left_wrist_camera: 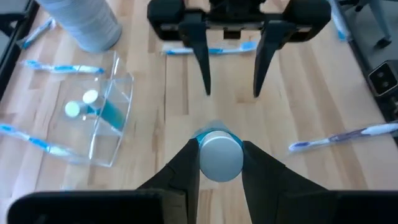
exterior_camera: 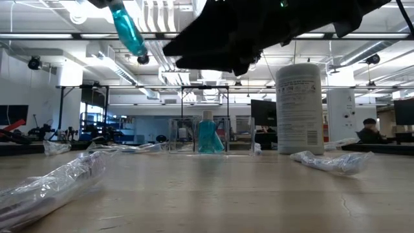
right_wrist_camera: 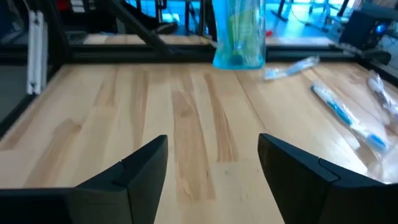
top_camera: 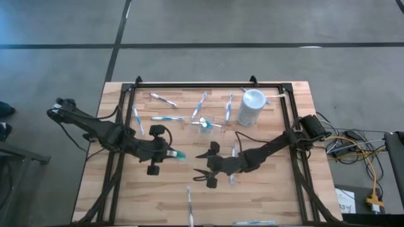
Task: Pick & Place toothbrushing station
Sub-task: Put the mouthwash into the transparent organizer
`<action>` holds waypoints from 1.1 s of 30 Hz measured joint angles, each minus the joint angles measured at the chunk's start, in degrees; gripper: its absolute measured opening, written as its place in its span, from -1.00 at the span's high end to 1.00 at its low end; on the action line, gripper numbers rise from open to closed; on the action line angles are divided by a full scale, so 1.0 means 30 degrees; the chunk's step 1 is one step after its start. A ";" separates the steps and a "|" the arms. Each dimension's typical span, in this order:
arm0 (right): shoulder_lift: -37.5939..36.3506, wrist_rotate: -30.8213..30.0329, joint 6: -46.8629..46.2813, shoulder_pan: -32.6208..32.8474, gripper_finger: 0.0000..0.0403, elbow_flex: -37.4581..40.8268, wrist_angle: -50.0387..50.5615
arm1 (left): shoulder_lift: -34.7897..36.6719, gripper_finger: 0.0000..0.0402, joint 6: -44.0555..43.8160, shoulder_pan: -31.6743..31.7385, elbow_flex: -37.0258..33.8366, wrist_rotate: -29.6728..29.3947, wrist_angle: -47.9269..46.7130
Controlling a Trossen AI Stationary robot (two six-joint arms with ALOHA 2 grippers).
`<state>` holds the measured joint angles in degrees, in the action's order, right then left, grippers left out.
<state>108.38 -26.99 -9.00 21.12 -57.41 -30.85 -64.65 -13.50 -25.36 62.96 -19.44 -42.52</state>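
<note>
Currently left gripper (left_wrist_camera: 219,163) pinches a teal tube (left_wrist_camera: 219,155) mid-table; right gripper (right_wrist_camera: 213,162) spread, facing it.

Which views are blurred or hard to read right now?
Low view: the wrapped toothbrush nearest the lens is out of focus, and the arms overhead show only as a dark silhouette against ceiling lights. Right wrist view: the teal tube is soft and blurred. Left wrist view and high view: evenly lit, sharp.

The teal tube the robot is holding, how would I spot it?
Find the wooden table, then the left gripper near its middle. The teal tube sits pinched between its fingers, up in the air. The other two tubes are inside the clear holder.
</note>
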 joint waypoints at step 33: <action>-0.3949 -0.3817 0.5032 0.4417 0.40 0.8343 -1.4538 | 0.1236 0.55 -0.0318 0.3394 -0.1897 0.1119 0.1055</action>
<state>96.53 -38.44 6.09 34.38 -32.38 -74.47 -60.95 -14.45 -15.18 57.27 -16.09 -39.36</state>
